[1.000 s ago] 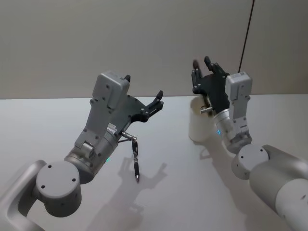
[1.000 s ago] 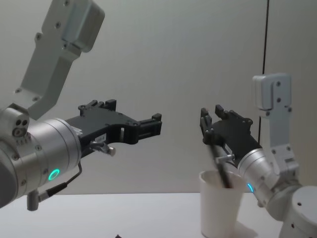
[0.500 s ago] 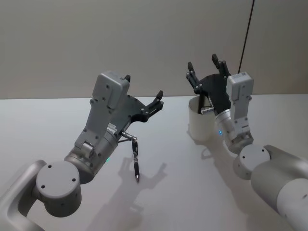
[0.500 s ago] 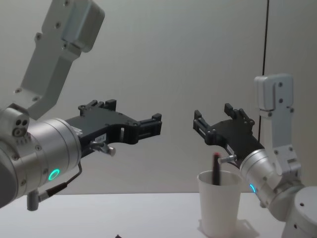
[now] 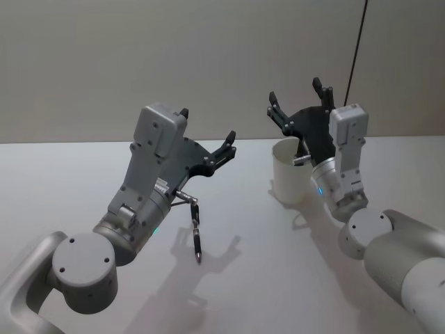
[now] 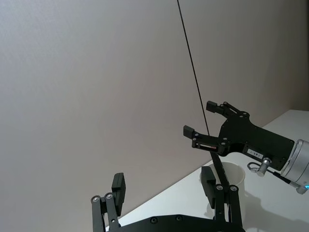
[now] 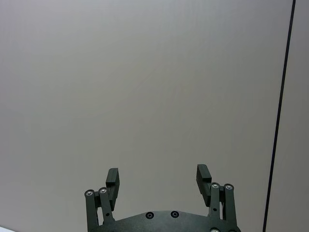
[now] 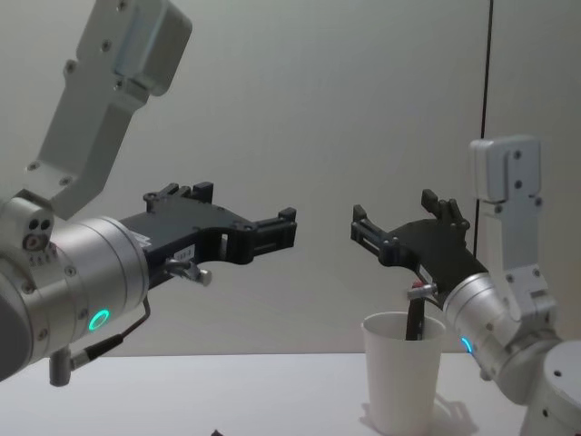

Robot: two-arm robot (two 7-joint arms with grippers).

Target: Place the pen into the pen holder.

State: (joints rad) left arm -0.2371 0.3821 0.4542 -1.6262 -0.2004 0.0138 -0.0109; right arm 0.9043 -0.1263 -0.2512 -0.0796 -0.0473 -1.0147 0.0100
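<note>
The pen holder (image 5: 286, 179) is a white paper cup standing upright on the table at the right. The dark pen (image 8: 415, 318) stands inside it, leaning on the rim with its top poking out. My right gripper (image 5: 295, 92) hovers just above the cup, open, with nothing between its fingers and clear of the pen. In the left wrist view the pen (image 6: 218, 166) rises out of the cup (image 6: 236, 176) toward that gripper's underside. My left gripper (image 5: 206, 127) is held in the air to the cup's left, open and empty.
A grey-white table (image 5: 83, 181) runs to a plain wall. A thin dark pen-like item (image 5: 197, 236) shows below my left wrist, near the table. A black cord (image 5: 356, 49) hangs down the wall behind the right arm.
My right gripper went from shut on the pen to open. The pen dropped into the cup and now leans on its rim. The left arm stayed still.
</note>
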